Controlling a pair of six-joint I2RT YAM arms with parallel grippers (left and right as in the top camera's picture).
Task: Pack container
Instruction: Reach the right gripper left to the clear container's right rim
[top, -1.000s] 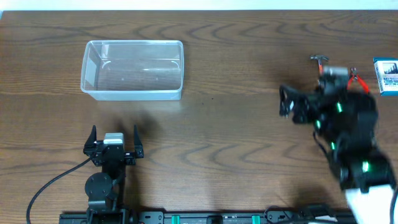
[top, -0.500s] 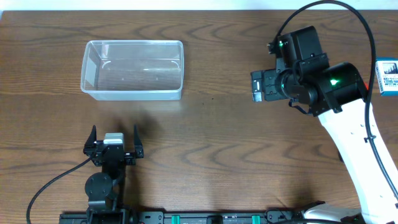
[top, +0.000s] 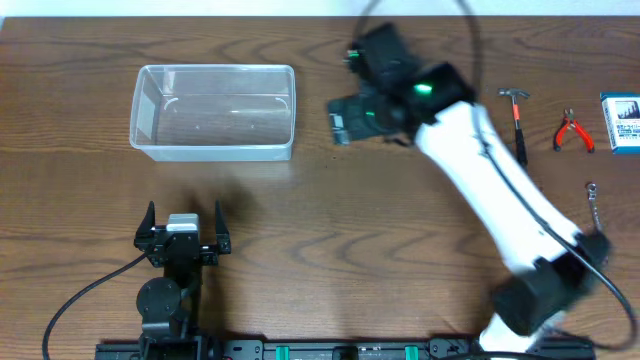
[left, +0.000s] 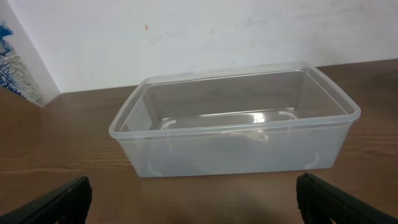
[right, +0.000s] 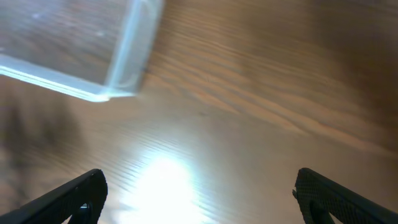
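Observation:
The clear plastic container (top: 213, 151) stands empty at the back left of the table. The left wrist view has it straight ahead (left: 230, 127). In the right wrist view only one blurred corner (right: 124, 68) shows, at upper left. My left gripper (top: 185, 208) rests near the front edge, open, with nothing between its fingers (left: 199, 208). My right arm stretches across the table. Its gripper (top: 342, 118) hangs just right of the container, open and empty (right: 199, 199), over bare wood.
A small hammer (top: 517, 120), red-handled pliers (top: 573, 131) and a blue-and-white box (top: 621, 122) lie at the back right. A thin metal tool (top: 592, 200) lies nearer the front on the right.
My right arm has swung from the tools at the right across to the middle, close to the container, gripper open throughout. The left arm has not moved.

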